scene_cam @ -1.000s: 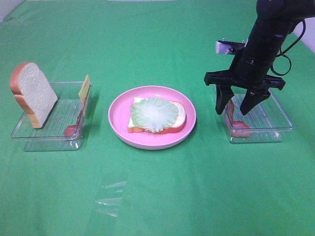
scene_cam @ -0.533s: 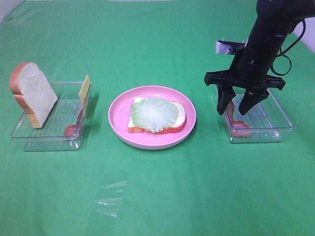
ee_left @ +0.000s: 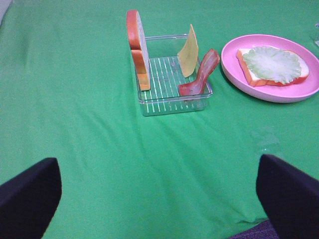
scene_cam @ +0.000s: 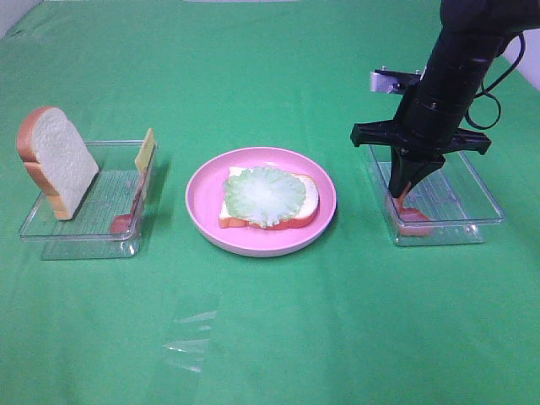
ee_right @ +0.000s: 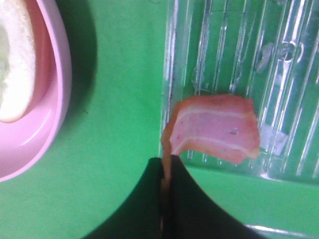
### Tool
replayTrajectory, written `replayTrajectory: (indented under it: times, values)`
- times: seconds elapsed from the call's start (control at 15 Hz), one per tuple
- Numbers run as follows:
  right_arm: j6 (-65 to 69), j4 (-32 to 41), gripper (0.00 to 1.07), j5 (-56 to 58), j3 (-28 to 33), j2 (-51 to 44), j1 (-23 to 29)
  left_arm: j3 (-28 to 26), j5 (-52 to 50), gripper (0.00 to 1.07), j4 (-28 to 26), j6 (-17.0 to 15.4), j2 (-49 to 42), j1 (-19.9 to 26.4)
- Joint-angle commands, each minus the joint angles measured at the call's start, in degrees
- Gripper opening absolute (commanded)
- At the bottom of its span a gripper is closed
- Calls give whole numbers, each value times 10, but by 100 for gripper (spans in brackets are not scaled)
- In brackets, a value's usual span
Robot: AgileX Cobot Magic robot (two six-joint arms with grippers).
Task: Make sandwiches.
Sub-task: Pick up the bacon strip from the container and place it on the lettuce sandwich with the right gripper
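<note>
Green cloth (scene_cam: 270,337): two trays (scene_cam: 84,245) (scene_cam: 443,235), one plate (scene_cam: 253,247), two bacon strips (scene_cam: 411,218) (ee_left: 199,74).

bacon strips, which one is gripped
The bacon strip in the right tray, pinched in the right gripper; the other strip leans free in the left tray.

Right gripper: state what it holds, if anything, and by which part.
The right gripper pinches the reddish bacon strip by one upturned end; the rest lies in the clear plastic tray.

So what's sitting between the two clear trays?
A pink plate carrying a bread slice topped with lettuce, clearest in the high view.
</note>
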Motion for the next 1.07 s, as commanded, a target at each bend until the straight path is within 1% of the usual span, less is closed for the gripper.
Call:
replayTrajectory:
  times: [0.07, 0.2, 0.33, 0.4, 0.53, 0.67, 0.73, 0.8, 0.87, 1.07]
  values:
    - [9, 11, 0, 19, 3, -36, -1, 2, -6, 98, -6, -2, -2, -3]
    - [10, 35, 0, 25, 3, -82, 0, 2, -6, 98, -6, -2, -2, -3]
    - [10, 76, 0, 26, -2, -120, 2, 2, -6, 98, -6, -2, -2, -3]
    - [10, 94, 0, 25, -10, -131, 13, 2, -6, 98, -6, -2, -2, -3]
    - [9, 121, 0, 17, -34, -130, 50, 2, -6, 98, -6, -2, -2, -3]
    - [9, 141, 0, -24, -50, -126, 96, 2, -6, 98, -6, -2, -2, -3]
    - [7, 159, 0, -44, -56, -120, 111, 2, -6, 98, -6, -2, -2, -3]
    - [-6, 186, 0, -62, -58, -110, 123, 2, -6, 98, -6, -2, -2, -3]
    - [-34, 232, 0, -74, -68, -86, 141, 2, -6, 98, -6, -2, -2, -3]
    - [-93, 331, 0, -80, -111, -14, 162, 2, -6, 98, -6, -2, -2, -3]
